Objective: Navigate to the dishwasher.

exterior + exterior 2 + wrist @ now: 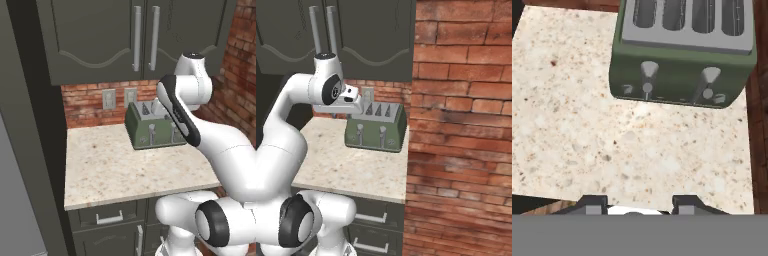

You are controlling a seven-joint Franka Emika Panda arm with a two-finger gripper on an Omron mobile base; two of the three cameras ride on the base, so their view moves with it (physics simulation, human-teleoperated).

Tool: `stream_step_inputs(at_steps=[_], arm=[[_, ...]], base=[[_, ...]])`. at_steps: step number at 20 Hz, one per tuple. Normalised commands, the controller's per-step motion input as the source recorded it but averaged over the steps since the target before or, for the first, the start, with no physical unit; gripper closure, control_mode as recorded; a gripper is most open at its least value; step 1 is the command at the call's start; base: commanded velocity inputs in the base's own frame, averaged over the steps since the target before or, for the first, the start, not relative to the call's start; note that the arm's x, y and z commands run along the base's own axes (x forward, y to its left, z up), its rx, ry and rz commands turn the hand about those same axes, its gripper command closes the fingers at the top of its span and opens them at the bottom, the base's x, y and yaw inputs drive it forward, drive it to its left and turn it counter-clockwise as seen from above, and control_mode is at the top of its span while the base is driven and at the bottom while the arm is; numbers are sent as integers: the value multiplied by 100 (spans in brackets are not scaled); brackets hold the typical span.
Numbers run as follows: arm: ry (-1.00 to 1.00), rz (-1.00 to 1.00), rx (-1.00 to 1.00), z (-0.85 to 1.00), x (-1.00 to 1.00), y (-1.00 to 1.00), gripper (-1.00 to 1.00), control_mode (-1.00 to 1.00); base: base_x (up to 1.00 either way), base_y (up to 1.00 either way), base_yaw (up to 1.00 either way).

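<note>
1. Seen from the camera on the hand (639, 205), the toaster (684, 52) shows its four top slots and two front levers, while both base views catch it at an angle on the speckled counter (125, 172).
2. The right base view adds a brick wall (461, 130) hard against the counter's edge; the left base view adds two wall outlets (119, 98) and a drawer (107, 215).
3. The arm covers part of the toaster in the left base view.
4. Only the finger tips show, set apart with nothing between them.
5. No frame lets me place the dishwasher.
</note>
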Motion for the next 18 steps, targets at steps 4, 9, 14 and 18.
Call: stream_step_inputs(at_steps=[4,9,14,18], arm=[[4,-5,0,-1,-42,-5,-100,-100],[6,-14,0,-14,-100,-26,-100,-100],[10,-7,0,-13,-98,-12,-100,-100],[15,-4,0,-9,-80,0,-100,-100]], base=[[0,0,0],[0,0,0],[0,0,0],[0,0,0]])
